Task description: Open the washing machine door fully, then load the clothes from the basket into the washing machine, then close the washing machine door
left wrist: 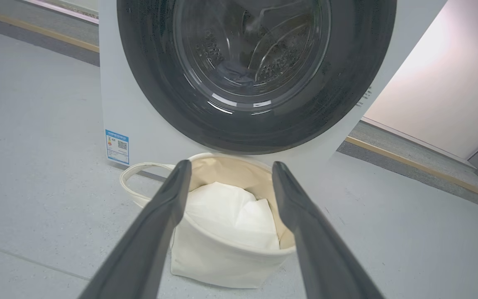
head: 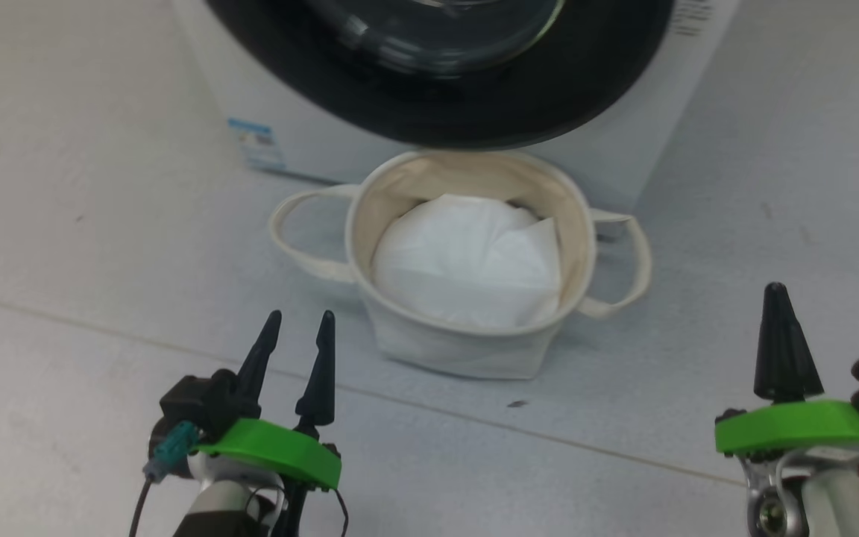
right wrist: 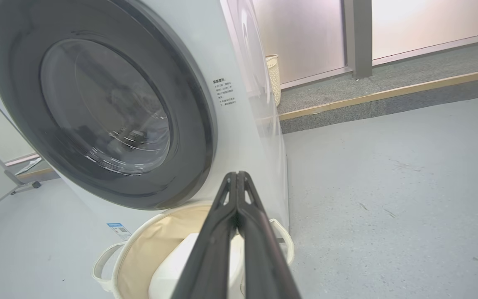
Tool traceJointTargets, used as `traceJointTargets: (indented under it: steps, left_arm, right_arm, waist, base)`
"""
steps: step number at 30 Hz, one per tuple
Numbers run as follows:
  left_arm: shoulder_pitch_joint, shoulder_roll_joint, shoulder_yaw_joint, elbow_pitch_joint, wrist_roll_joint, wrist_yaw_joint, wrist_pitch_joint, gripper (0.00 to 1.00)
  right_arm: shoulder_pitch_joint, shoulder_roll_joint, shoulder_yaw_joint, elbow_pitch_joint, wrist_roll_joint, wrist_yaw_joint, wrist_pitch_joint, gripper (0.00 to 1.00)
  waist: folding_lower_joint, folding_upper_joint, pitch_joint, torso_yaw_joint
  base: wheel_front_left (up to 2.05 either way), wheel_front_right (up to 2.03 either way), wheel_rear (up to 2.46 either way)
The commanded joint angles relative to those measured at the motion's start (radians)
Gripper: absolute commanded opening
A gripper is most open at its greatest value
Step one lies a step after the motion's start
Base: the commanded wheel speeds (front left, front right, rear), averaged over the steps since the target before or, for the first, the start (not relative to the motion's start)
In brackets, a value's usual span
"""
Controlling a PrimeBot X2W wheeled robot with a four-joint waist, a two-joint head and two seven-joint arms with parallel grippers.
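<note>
The washing machine (head: 280, 97) stands straight ahead with its door (head: 474, 112) shut flat against the white front, also in the left wrist view (left wrist: 147, 83) and the right wrist view (right wrist: 189, 124). A dim bluish lump (left wrist: 230, 77) lies behind the glass; I cannot tell what it is. The basket (head: 355, 224) sits on the floor just below the door and holds the white clothes. My left gripper (head: 300, 321) hovers open and empty near the basket's front left. My right gripper (head: 775, 287) is shut on nothing, off to the basket's right.
A blue label (left wrist: 117, 146) marks the washer's lower left corner. A raised step with a yellow edge (right wrist: 388, 93) runs behind the machine, and a woven bin (right wrist: 273, 79) stands on it. Grey floor (head: 64, 224) spreads to both sides.
</note>
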Motion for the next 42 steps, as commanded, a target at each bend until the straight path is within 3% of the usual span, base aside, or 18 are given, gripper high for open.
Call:
traceJointTargets:
  steps: [1,11,12,13,14,25,42]
  left_arm:
    - [-0.006,0.016,0.039,-0.039,0.038,-0.002,-0.012,1.0]
    - [0.074,0.016,0.068,-0.12,0.095,-0.008,-0.012,1.0]
    - [0.079,0.016,0.075,-0.134,0.083,-0.006,-0.012,1.0]
    - [0.087,0.016,0.076,-0.144,0.077,-0.006,-0.012,1.0]
    - [0.094,0.016,0.074,-0.152,0.076,-0.008,-0.012,1.0]
    - [0.148,0.016,0.052,-0.137,0.059,-0.029,-0.012,1.0]
    - [0.146,0.016,0.047,-0.053,0.059,0.008,-0.012,1.0]
  right_arm:
    - [0.003,0.004,0.028,-0.06,0.001,-0.001,-0.005,0.0]
    - [0.12,0.004,0.071,-0.164,0.005,-0.001,-0.005,0.0]
    - [0.124,0.004,0.068,-0.176,-0.002,-0.001,-0.005,0.17]
    - [0.129,0.004,0.063,-0.192,-0.011,-0.001,-0.005,0.95]
    - [0.137,0.004,0.058,-0.2,-0.018,-0.001,-0.005,1.0]
    - [0.185,0.004,0.079,-0.188,-0.019,-0.001,-0.005,1.0]
    - [0.191,0.004,0.106,-0.182,-0.066,-0.001,-0.005,1.0]
  waist:
    - [0.0,0.0,-0.066,-0.078]
    - [0.0,0.0,-0.141,-0.18]
    - [0.0,0.0,-0.146,-0.181]
    - [0.0,0.0,-0.151,-0.182]
    - [0.0,0.0,-0.157,-0.181]
    - [0.0,0.0,-0.188,-0.171]
    - [0.0,0.0,-0.202,-0.168]
  base:
    - [0.0,0.0,0.0]
    - [0.0,0.0,0.0]
    - [0.0,0.0,0.0]
    - [0.0,0.0,0.0]
    - [0.0,0.0,0.0]
    - [0.0,0.0,0.0]
    - [0.0,0.0,0.0]
